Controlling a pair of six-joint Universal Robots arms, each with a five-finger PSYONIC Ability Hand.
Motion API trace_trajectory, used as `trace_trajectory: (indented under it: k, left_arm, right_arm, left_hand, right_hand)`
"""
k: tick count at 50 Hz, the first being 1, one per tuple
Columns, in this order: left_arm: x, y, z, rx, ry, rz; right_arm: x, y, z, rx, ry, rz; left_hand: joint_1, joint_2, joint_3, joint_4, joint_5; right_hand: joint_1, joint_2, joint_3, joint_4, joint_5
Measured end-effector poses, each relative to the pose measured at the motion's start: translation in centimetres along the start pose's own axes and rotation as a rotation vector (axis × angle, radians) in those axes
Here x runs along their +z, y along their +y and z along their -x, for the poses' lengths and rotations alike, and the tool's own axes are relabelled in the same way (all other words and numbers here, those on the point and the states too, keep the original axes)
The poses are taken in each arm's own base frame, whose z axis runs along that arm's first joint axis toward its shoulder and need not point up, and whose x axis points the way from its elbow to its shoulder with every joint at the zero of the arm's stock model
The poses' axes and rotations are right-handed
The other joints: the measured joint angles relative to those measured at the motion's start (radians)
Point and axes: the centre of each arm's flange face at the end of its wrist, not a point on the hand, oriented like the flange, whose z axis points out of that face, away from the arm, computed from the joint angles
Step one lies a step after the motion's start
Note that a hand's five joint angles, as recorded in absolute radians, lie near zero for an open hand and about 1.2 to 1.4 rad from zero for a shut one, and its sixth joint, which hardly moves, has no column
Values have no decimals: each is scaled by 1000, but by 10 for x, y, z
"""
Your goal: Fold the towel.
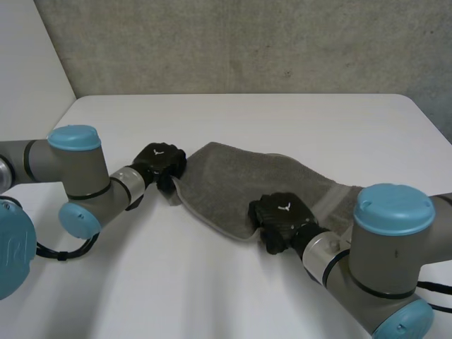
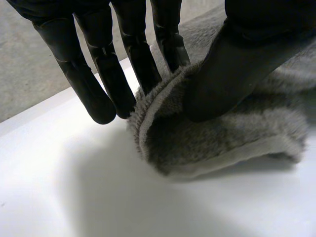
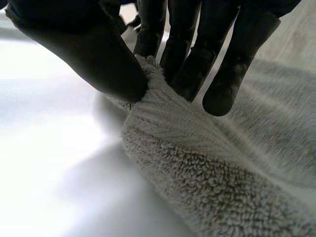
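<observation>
Two pinched towel (image 1: 258, 180) edges: left robot hand (image 1: 159, 163), right robot hand (image 1: 282, 216); white table (image 1: 205, 282).

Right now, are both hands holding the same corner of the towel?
No: the left hand pinches the towel at its left corner, while the right hand pinches its near edge, well apart.

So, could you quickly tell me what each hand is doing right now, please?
Left hand: closed, pinching a corner of the grey towel.
Right hand: closed, pinching the grey towel at its edge.
</observation>
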Motion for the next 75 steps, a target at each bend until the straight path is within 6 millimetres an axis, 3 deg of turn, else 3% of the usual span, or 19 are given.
trace_trajectory:
  k: [4, 9, 11, 14, 19, 23, 28, 33, 41, 51, 60, 75]
  left_arm:
    - [-8, -13, -10, 9, 56, -25]
    - [-35, -57, -23, 40, 172, -125]
    - [-54, -81, -28, 61, 194, -173]
    - [-72, -99, -33, 75, 192, -201]
    - [-93, -108, -44, 72, 190, -194]
    - [-108, -100, -58, 57, 209, -150]
    - [-110, -83, -68, 38, 226, -96]
    - [-93, -54, -72, 18, 206, -45]
    - [-63, -27, -78, 30, 145, -47]
    - [-54, -24, -90, 51, 153, -81]
    - [-52, -16, -93, 53, 161, -61]
    - [-49, -9, -91, 56, 130, -40]
  right_arm:
    - [-8, -24, -7, -19, 27, -65]
    - [-33, -69, -22, -66, 77, -130]
    - [-50, -85, -27, -109, 93, -84]
    - [-64, -93, -32, -164, 108, 5]
    - [-78, -95, -48, -250, 149, 132]
    - [-88, -95, -71, -326, 231, 213]
    - [-94, -89, -86, -364, 290, 270]
    - [-90, -73, -92, -367, 308, 290]
    - [-73, -48, -96, -372, 335, 241]
    - [-64, -33, -101, -367, 353, 237]
    - [-64, -37, -129, -336, 478, 208]
    - [-66, -38, -142, -314, 576, 193]
  left_hand:
    - [0, 0, 1, 0, 0]
    - [0, 0, 4, 0, 0]
    - [0, 0, 4, 0, 0]
    - [0, 0, 5, 0, 0]
    - [0, 0, 5, 0, 1]
    - [0, 0, 6, 0, 0]
    - [0, 0, 6, 0, 0]
    - [0, 0, 7, 0, 5]
    - [-20, -25, -40, -28, -31]
    - [-274, -278, -298, -284, -289]
    - [-463, -468, -487, -469, -479]
    - [-471, -472, -492, -470, -485]
  right_hand:
    - [0, 0, 0, 0, 0]
    - [0, 0, 8, 0, 0]
    - [0, 0, 16, 0, 0]
    - [0, 0, 21, 0, 0]
    - [0, 0, 22, 0, 0]
    - [0, 0, 23, 0, 0]
    - [0, 0, 23, 0, 0]
    - [0, 0, 24, 0, 0]
    - [0, 0, 24, 0, 0]
    - [0, 0, 26, 0, 0]
    - [0, 0, 27, 0, 0]
    - [0, 0, 27, 0, 0]
